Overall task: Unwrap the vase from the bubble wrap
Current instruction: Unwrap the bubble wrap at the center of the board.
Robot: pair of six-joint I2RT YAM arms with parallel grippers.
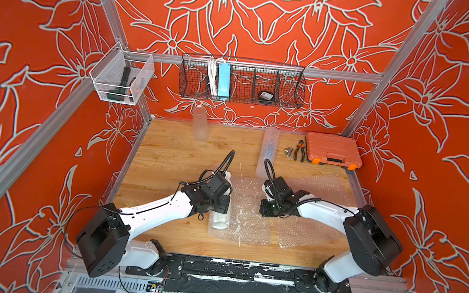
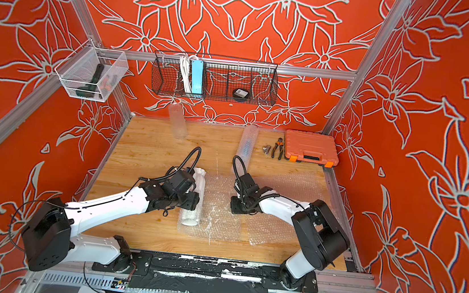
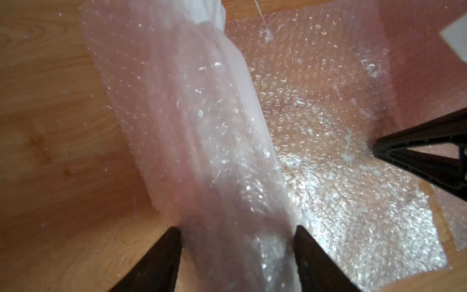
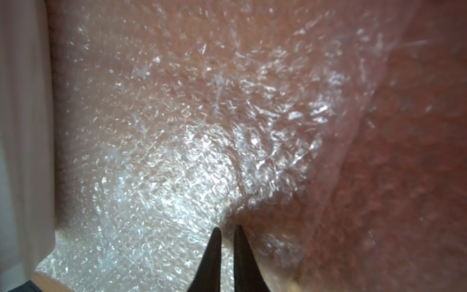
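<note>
Item: vase (image 1: 219, 223), lay on its side, part-rolled in bubble wrap (image 1: 247, 214), on tabletop (image 1: 167, 152). Left end effector (image 3: 237, 228) was part-open around the roll's sides, likely to turn it; right end effector (image 4: 227, 227), tips pressed together, pinned the flat sheet, apparently as anchor

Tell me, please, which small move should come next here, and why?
Probably roll the wrapped vase away from the right gripper: the left gripper is part-open around it, while the right gripper's nearly closed tips pin the unrolled bubble wrap sheet.
</note>
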